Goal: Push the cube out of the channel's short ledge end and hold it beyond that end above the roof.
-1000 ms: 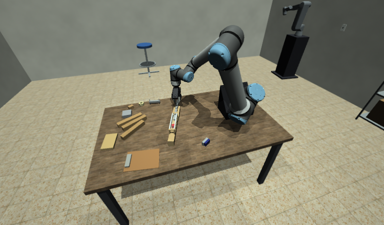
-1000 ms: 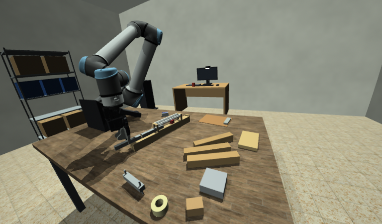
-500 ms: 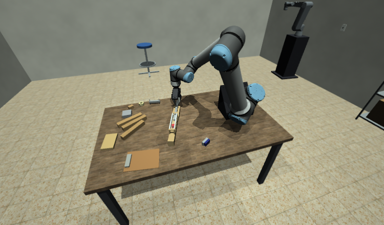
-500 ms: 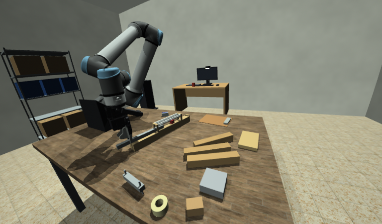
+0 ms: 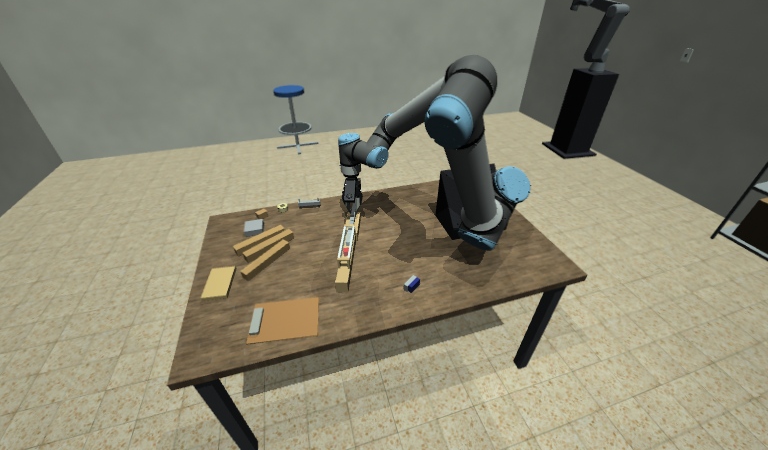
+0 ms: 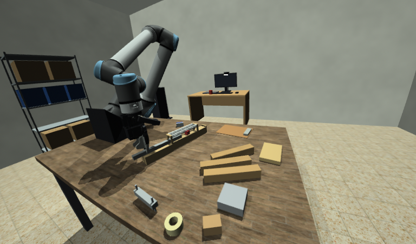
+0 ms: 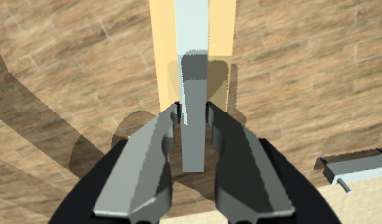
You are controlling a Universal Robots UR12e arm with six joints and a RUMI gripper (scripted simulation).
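Observation:
A long tan channel (image 5: 347,248) with a slatted roof lies in the middle of the table; it also shows in the exterior view (image 6: 179,140). A small red cube (image 5: 344,250) sits inside it under the roof, also seen in the exterior view (image 6: 186,132). My gripper (image 5: 351,210) stands outside the channel's near end, shut on a long grey pusher stick (image 7: 193,110). The stick runs forward from my fingers into the channel's mouth (image 7: 193,45). In the exterior view the stick (image 6: 153,149) lies along the channel below my gripper (image 6: 142,145). The channel's other end has a short ledge (image 5: 342,279).
Three wooden beams (image 5: 263,248), a grey block (image 5: 253,226), a tan plate (image 5: 218,281) and an orange mat (image 5: 284,319) with a grey bar lie left of the channel. A blue and white block (image 5: 411,283) lies to the right. A second grey tool (image 6: 145,198) and a tape roll (image 6: 173,223) lie near the table edge.

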